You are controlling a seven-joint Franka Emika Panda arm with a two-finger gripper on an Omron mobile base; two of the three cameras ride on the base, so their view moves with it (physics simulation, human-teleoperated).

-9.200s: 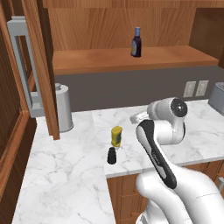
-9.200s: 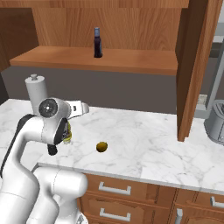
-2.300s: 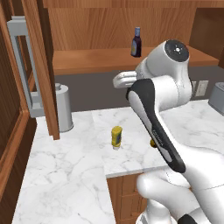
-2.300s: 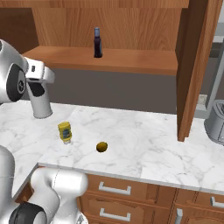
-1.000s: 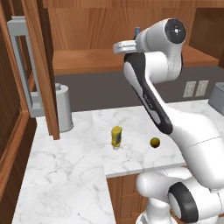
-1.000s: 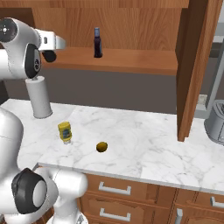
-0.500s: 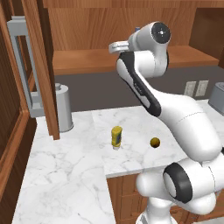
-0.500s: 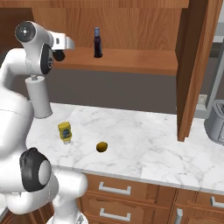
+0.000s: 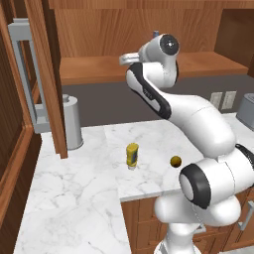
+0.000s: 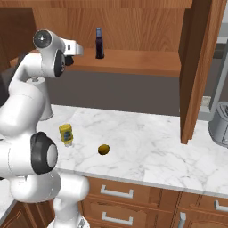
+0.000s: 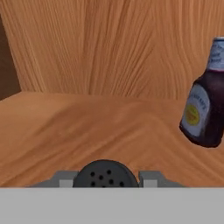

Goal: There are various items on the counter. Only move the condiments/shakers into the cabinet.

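My gripper point(image 11: 104, 177) is shut on the short black shaker point(image 11: 104, 174), whose perforated round top shows between the fingers. It hovers just over the plank shelf point(image 11: 87, 131) of the wooden cabinet point(image 9: 94, 69); the hand point(image 10: 75, 48) reaches in from the shelf's left part. The dark bottle with the blue cap point(image 10: 99, 43) stands upright on the shelf, to the right of the gripper point(image 11: 203, 111). On the counter point(image 9: 74, 188) stands the yellow squeeze bottle point(image 9: 132, 156) point(image 10: 66, 134), with the small yellow-brown ball point(image 9: 175, 161) point(image 10: 103, 149) beside it.
A tall steel canister point(image 9: 72, 122) stands at the back of the counter near the open cabinet door point(image 9: 47, 74) with its grey handle point(image 9: 25, 79). The other door point(image 10: 196, 67) hangs open on the right. A grey appliance point(image 10: 219, 127) sits at the far right.
The arm has lifted the black shaker off the counter and swung it up into the cabinet; over the last second the hand moved further in over the shelf.
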